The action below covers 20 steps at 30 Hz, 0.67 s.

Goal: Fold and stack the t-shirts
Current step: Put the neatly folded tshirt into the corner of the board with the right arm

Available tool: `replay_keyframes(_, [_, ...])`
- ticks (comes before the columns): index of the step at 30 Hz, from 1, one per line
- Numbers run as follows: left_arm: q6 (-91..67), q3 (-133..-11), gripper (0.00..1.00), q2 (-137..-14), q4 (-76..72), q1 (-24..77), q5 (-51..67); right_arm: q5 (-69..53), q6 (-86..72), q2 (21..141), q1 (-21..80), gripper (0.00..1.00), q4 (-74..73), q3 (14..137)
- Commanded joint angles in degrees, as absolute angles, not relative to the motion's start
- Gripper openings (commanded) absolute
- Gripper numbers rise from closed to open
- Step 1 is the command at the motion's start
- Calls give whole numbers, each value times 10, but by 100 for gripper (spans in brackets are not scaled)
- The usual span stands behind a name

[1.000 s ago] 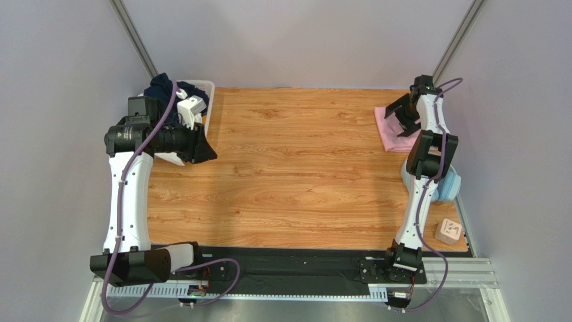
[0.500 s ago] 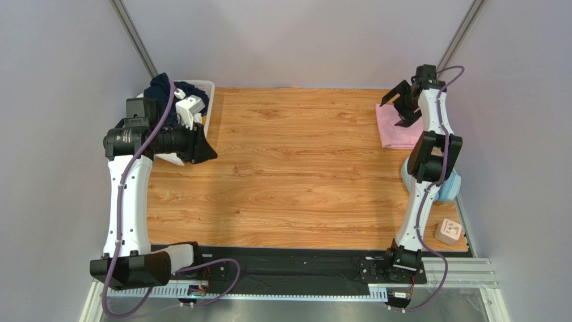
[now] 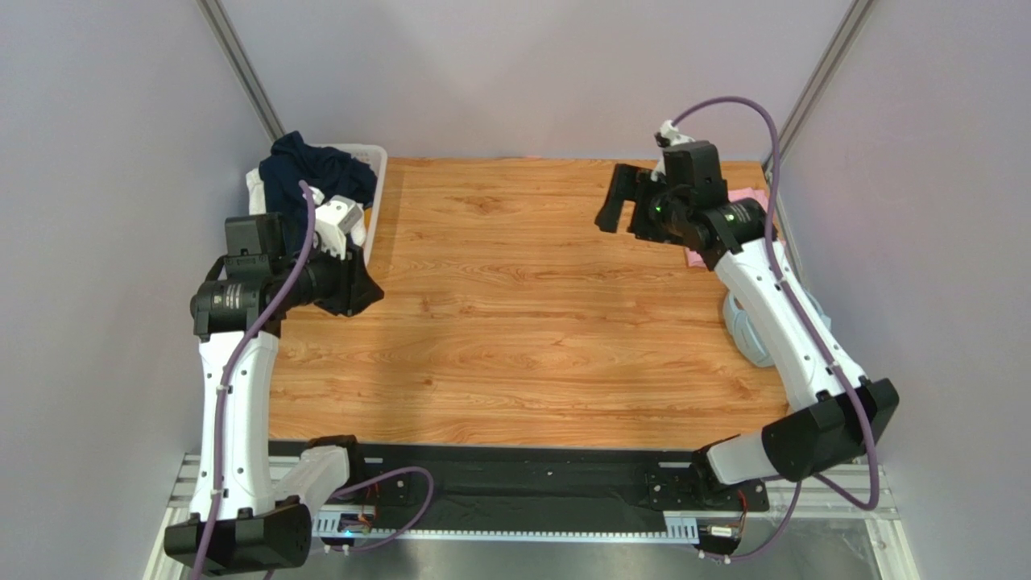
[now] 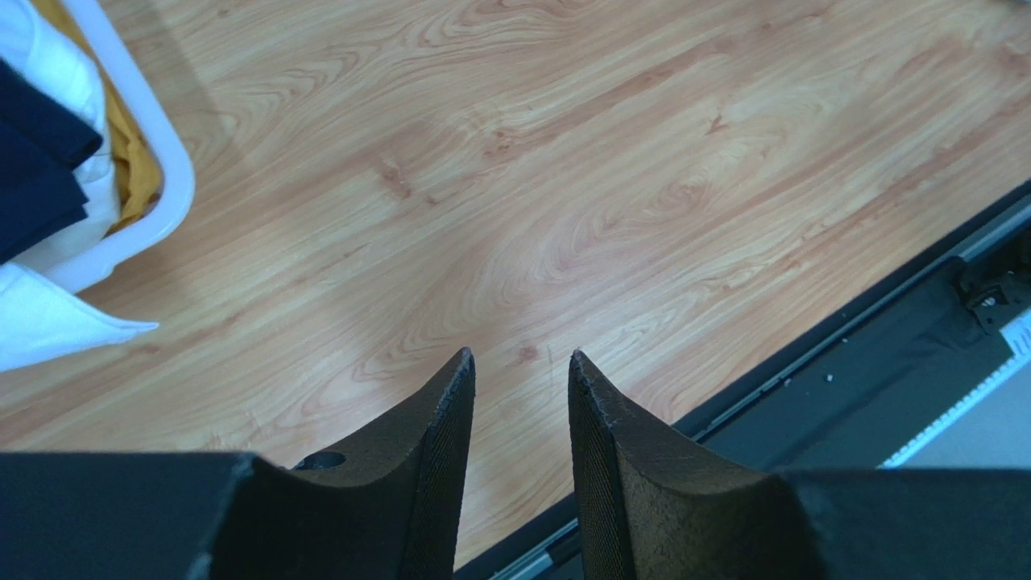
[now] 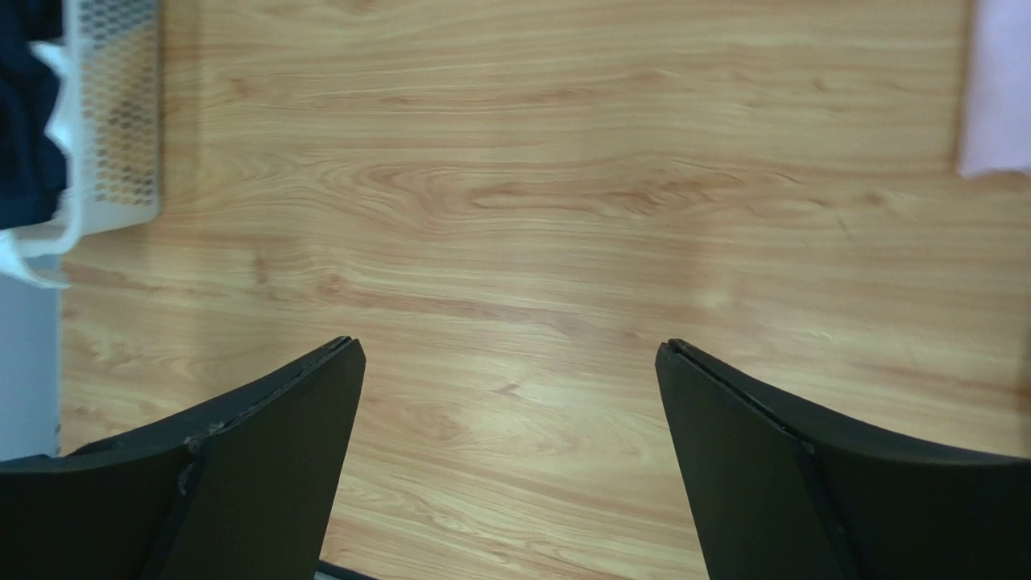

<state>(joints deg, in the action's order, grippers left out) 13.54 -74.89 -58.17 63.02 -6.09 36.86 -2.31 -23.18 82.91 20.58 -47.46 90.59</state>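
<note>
The dark navy t-shirt [image 3: 317, 169] lies bunched in the white basket [image 3: 375, 157] at the back left; its edge [image 5: 24, 121] also shows in the right wrist view. The folded light pink t-shirt [image 3: 700, 256] lies at the back right, mostly hidden behind my right arm; one edge [image 5: 998, 85] shows in the right wrist view. My right gripper [image 3: 617, 206] [image 5: 508, 351] hangs wide open and empty over bare wood, left of the pink shirt. My left gripper [image 3: 361, 290] [image 4: 520, 363] is just in front of the basket, its jaws parted with nothing between them.
In the left wrist view the basket's rim [image 4: 170, 181] holds yellow cloth [image 4: 127, 157] and white cloth [image 4: 49, 320] beside the navy. Light blue headphones [image 3: 741, 329] sit at the right edge behind my right arm. A black rail [image 3: 533, 471] runs along the near edge.
My right arm swung from above the pink shirt leftward toward the table's middle, jaws staying open. My left arm drew back slightly from the basket toward the near side.
</note>
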Motion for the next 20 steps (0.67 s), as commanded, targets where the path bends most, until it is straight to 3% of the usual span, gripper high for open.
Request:
replay_keyframes(1, [120, -734, 42, -561, 585, -64, 319, -20, -214, 768, 183, 100, -439, 829])
replay_keyframes(10, [99, -708, 42, -548, 545, -64, 282, -68, -213, 707, 185, 100, -418, 742])
replay_keyframes(20, [91, -713, 42, -547, 548, -65, 283, -78, -204, 691, 188, 100, -424, 742])
